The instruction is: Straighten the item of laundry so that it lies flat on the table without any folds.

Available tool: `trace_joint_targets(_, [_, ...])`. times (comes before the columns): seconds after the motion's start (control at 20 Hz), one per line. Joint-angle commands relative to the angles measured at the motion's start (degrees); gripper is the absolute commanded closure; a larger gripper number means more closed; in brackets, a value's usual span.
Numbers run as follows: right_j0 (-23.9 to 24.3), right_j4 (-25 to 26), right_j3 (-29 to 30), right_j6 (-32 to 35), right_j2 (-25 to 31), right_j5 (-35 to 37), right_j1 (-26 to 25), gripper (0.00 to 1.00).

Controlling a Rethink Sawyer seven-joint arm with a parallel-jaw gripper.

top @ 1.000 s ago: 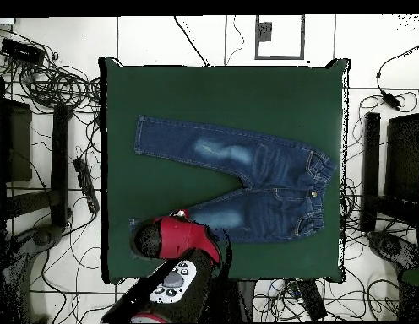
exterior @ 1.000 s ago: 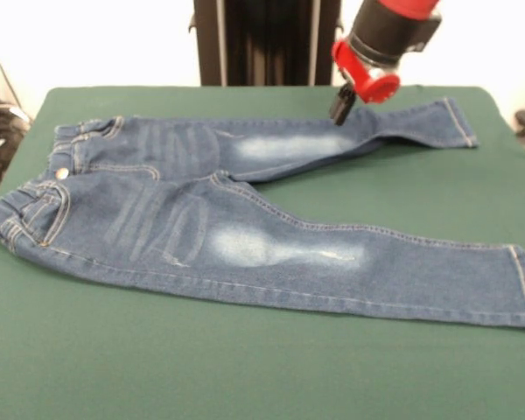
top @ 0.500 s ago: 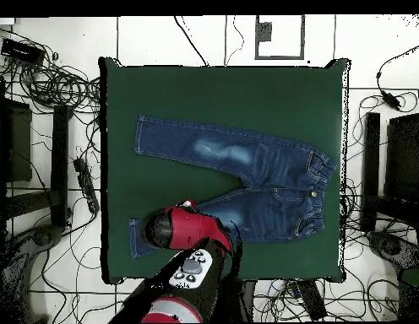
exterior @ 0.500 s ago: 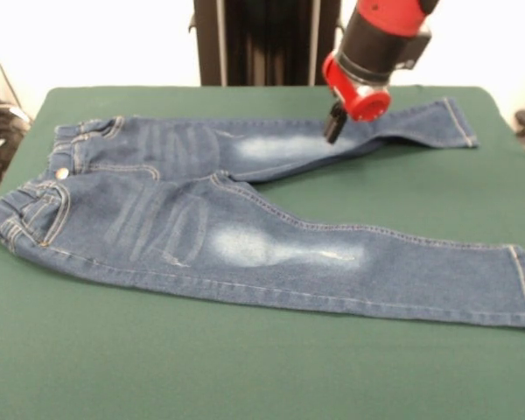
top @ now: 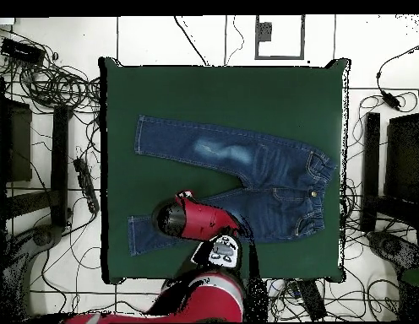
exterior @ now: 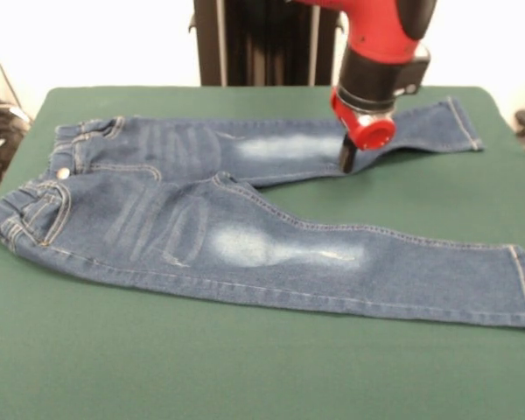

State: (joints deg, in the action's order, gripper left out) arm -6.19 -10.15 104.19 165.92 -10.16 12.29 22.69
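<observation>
Right now the small pair of dark blue denim jeans with faded whitish thigh patches (exterior: pixel 245 210) lies spread on the large dark green cloth bench (exterior: pixel 245 367), waistband toward the front view's left, both legs running off to the right and splaying apart into a V. Long axis of the garment runs left-right across the bench in both views. The near leg looks flat out to its hem; the far leg angles up toward the far right corner, hem close to the bench edge. The red and black arm's end effector (exterior: pixel 347 157) comes down from above and sits right at the lower edge of that far leg, roughly past the knee, tips at or just on the denim; contact can't be confirmed. Only a dark narrow tip shows under the red collar, so whether it is spread or closed I cannot tell. Overhead, the end effector (top: pixel 172 221) covers the same leg partway along, with the hem end poking out beyond it. Key relation: waistband lies well off along the leg's axis from the end effector, hem is the nearer end. Judgement: jeans mostly flat already; any remaining work is on that far leg, likely tugging it outward along its length.
</observation>
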Motion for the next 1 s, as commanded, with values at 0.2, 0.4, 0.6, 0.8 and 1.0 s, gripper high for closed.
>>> trace_joint_targets(0.2, [1.70, -3.76, 2.72, 6.66, 16.34, -4.73, 1.12, 1.00])
trace_joint_targets(0.4, [1.87, -3.97, 3.26, 7.35, 16.74, -4.89, 1.04, 1.00])
trace_joint_targets(0.6, [-0.37, -5.52, 2.98, 9.51, 15.21, -4.79, 0.80, 1.00])
trace_joint_targets(0.8, [-1.89, -8.10, 2.59, 11.29, 15.07, -4.27, 0.78, 1.00])
trace_joint_targets(1.0, [-2.44, -9.80, 2.13, 11.18, 15.51, -4.46, 0.74, 1.00])
